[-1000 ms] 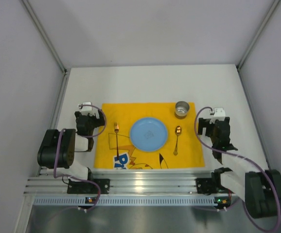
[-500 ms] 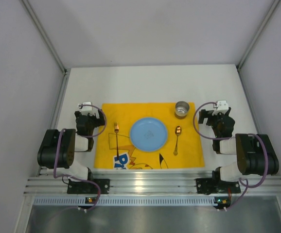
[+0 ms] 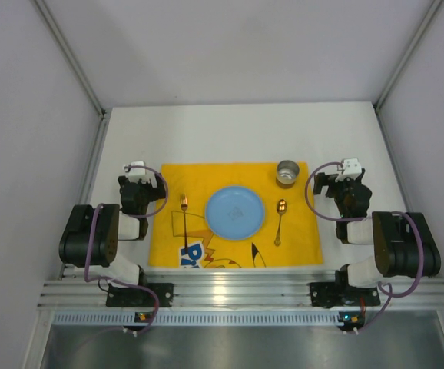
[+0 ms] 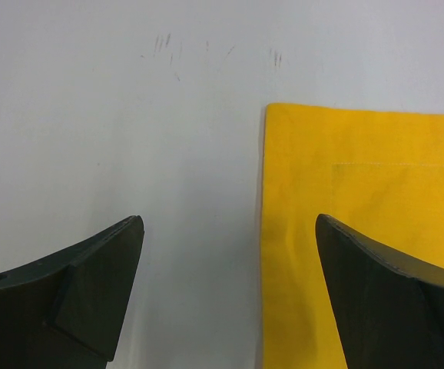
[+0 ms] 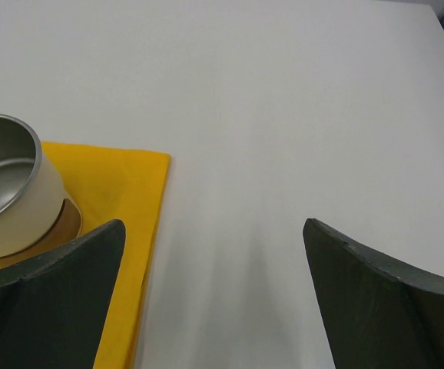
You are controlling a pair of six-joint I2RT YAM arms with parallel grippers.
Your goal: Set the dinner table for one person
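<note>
done: blue plate [image 3: 235, 213] centred on yellow mat [image 3: 299, 234], fork [image 3: 183, 219] left, spoon [image 3: 279, 219] right, metal cup [image 3: 288, 172] far-right | remaining: apparently nothing | left gripper [image 4: 228, 223], right gripper [image 5: 213, 224]: jaws apart, empty

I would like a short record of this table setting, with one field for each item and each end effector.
table: white, bears the mat
mat: yellow, printed, under all tableware
plate: blue, round, mat centre
fork: left of plate
spoon: right of plate
cup: metal, far right corner of mat
left end effector: open, empty, over mat's left edge
right end effector: open, empty, beside cup
</note>
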